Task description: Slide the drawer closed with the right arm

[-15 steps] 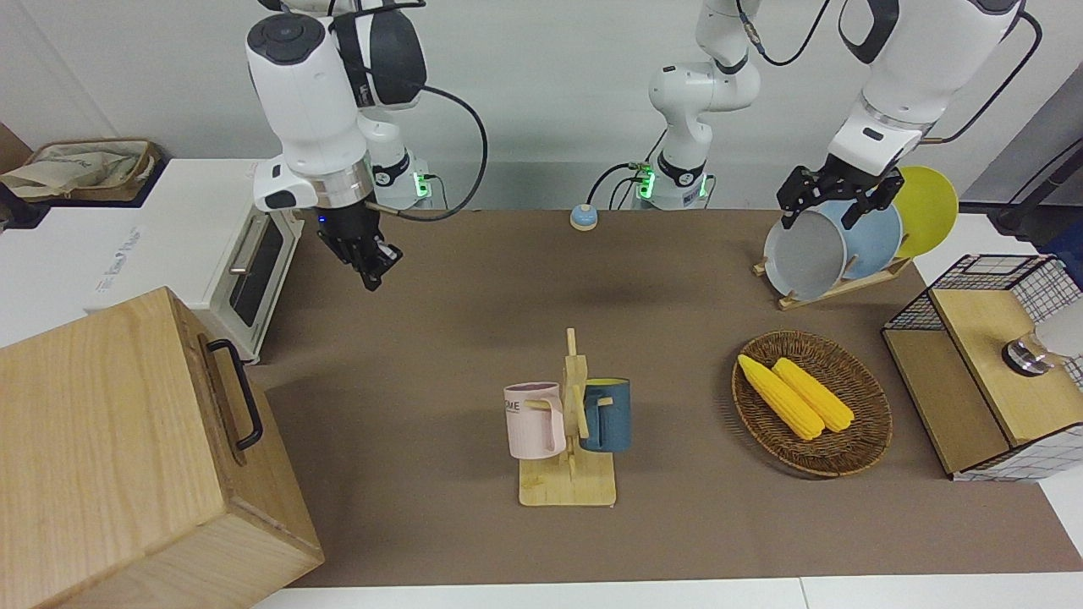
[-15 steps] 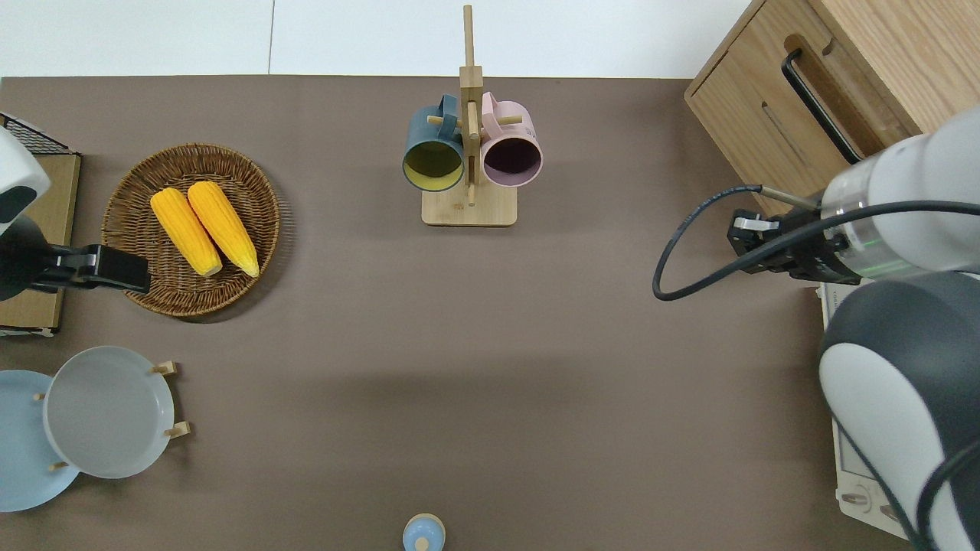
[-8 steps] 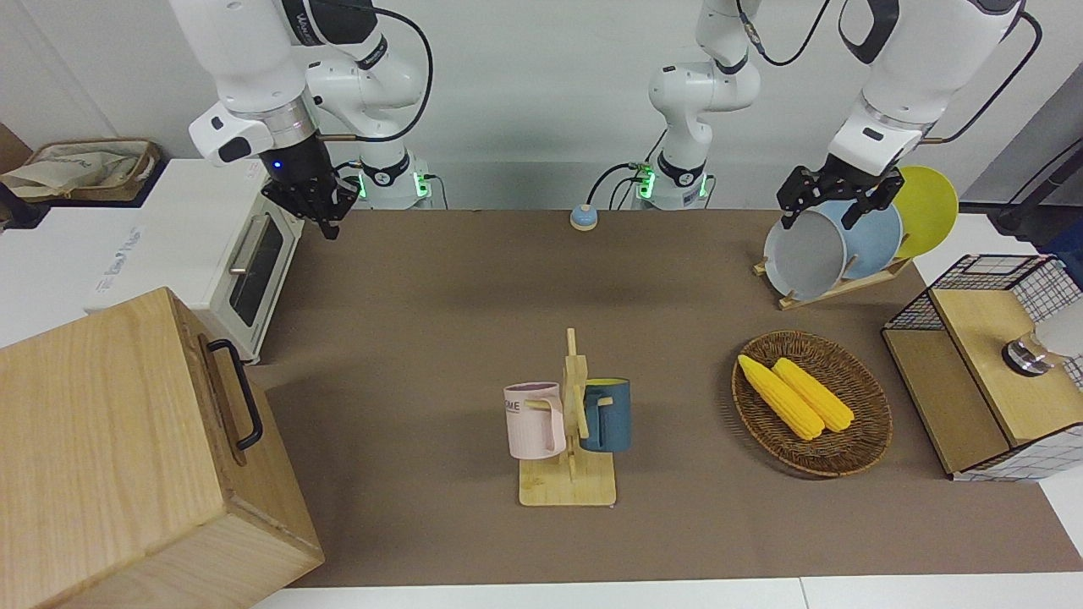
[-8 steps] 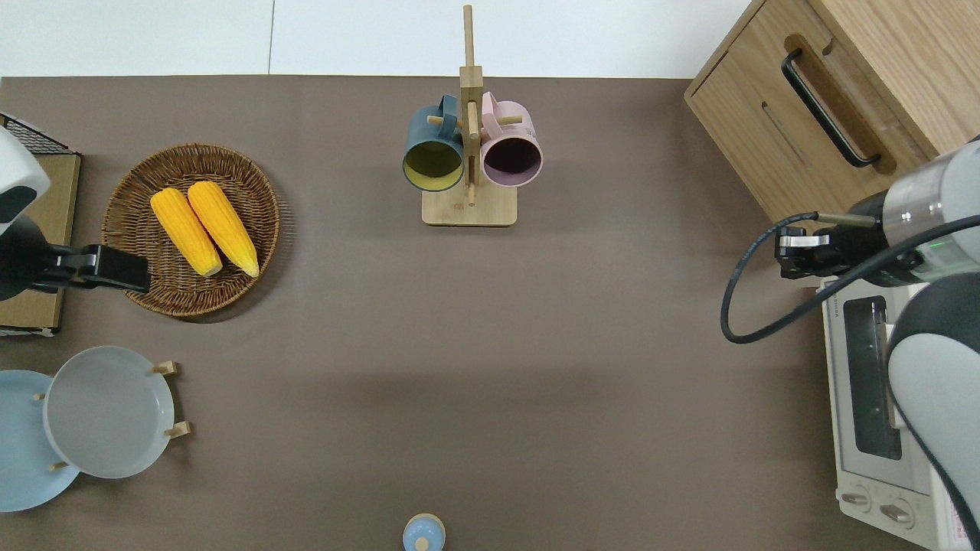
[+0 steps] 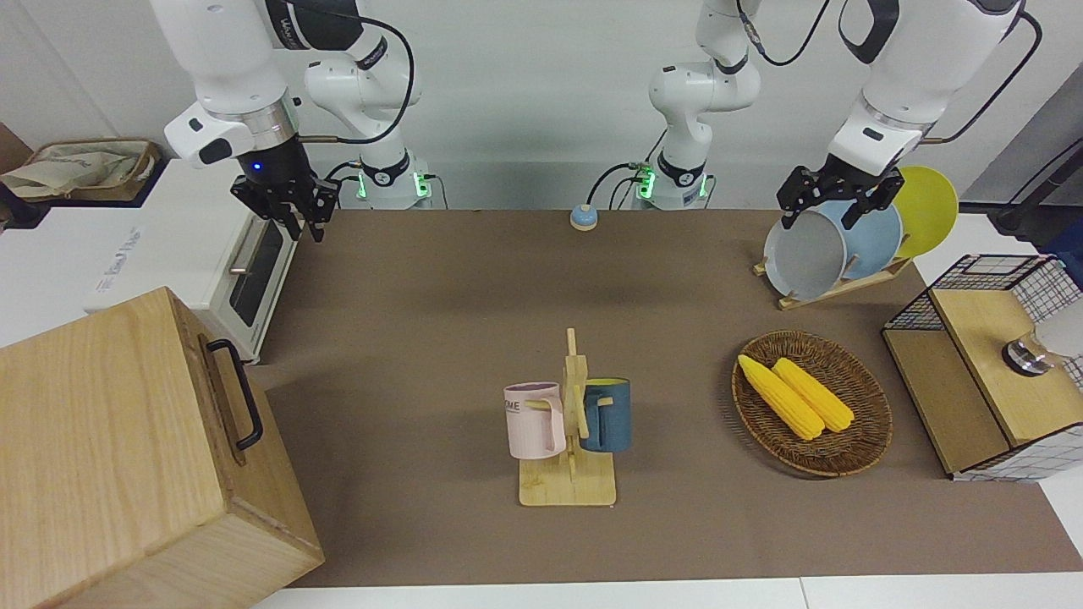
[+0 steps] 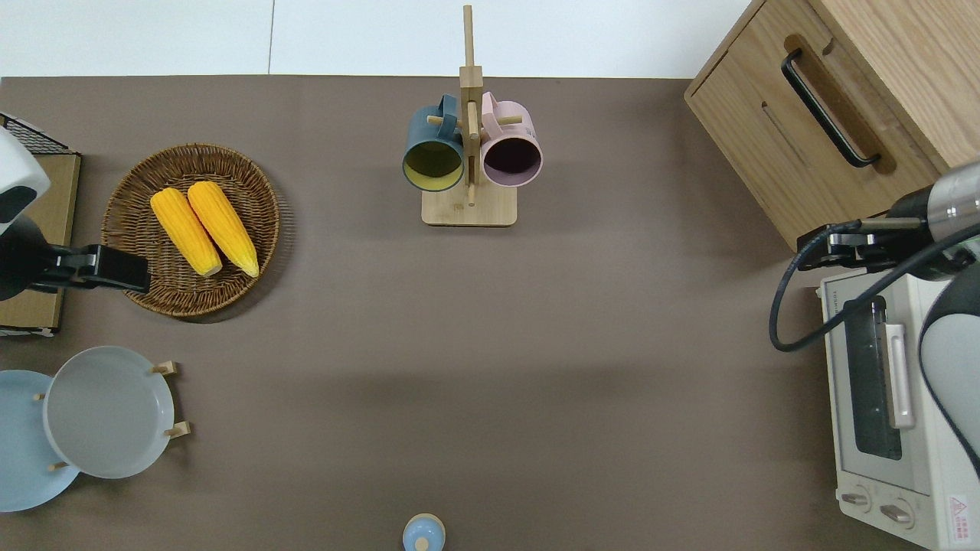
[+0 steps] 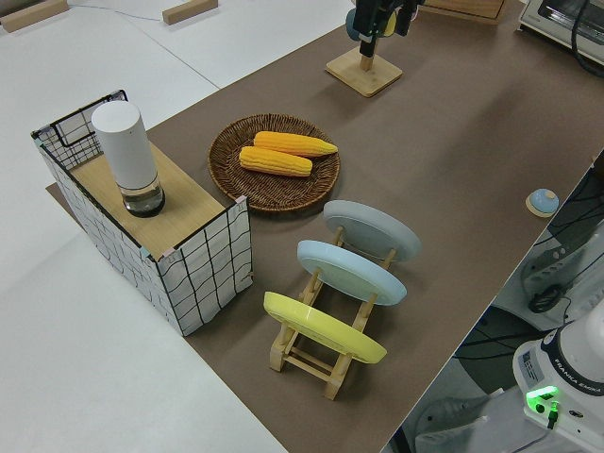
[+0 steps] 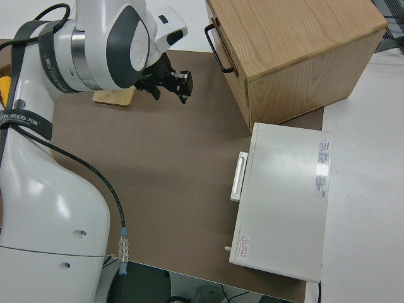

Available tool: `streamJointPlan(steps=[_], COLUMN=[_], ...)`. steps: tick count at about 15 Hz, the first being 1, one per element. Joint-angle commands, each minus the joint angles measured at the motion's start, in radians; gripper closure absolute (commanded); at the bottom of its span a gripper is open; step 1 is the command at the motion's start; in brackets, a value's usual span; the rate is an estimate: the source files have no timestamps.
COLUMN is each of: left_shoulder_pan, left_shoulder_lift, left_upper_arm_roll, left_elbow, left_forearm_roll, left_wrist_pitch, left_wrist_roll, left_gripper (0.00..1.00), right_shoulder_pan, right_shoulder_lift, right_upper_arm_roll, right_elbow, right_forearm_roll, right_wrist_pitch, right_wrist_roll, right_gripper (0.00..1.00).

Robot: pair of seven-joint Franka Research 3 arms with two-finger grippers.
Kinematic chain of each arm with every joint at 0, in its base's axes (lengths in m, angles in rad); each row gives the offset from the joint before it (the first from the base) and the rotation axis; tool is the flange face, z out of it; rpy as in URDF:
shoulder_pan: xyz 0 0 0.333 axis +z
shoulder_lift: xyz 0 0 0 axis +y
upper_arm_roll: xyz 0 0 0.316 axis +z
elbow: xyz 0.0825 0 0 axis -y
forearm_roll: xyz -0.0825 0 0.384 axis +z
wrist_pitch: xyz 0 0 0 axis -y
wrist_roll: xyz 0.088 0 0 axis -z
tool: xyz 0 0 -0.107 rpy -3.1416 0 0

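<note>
The drawer (image 6: 796, 130) sits pushed flush into the wooden box (image 5: 127, 457) at the right arm's end of the table, its black handle (image 6: 829, 107) free. The right gripper (image 5: 294, 222) hangs empty, fingers apart, over the oven (image 6: 888, 398) corner nearest the box — touching nothing. The left arm is parked.

Bare brown mat (image 6: 612, 321) between mug rack (image 6: 468, 164), wooden box (image 6: 834, 99) and oven (image 6: 896, 398).

I logged one table (image 5: 440, 304) under a brown mat, bearing: wooden box (image 5: 127, 457), white oven (image 5: 211, 262), mug stand (image 5: 568, 486), corn basket (image 5: 812, 404), plate rack (image 5: 833, 288), mesh box (image 5: 990, 372), small bell (image 5: 583, 217).
</note>
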Motion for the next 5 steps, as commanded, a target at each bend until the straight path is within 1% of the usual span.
streamJointPlan(steps=[1,5], left_shoulder_pan=[0.004,0.004], left_shoulder_lift=[0.011,0.011], left_upper_arm_roll=[-0.006,-0.006], left_elbow=[0.026,0.026], left_forearm_roll=[0.017,0.017], left_wrist_pitch=[-0.02,-0.02], left_wrist_roll=[0.01,0.01], left_gripper=[0.01,0.01], right_shoulder_pan=[-0.034,-0.04], right_shoulder_lift=[0.015,0.018], right_upper_arm_roll=[0.014,0.014], right_elbow=[0.017,0.018], right_forearm_roll=[0.031,0.032], right_wrist_pitch=[-0.003,-0.005], right_wrist_roll=[-0.027,-0.039], right_gripper=[0.011,0.011])
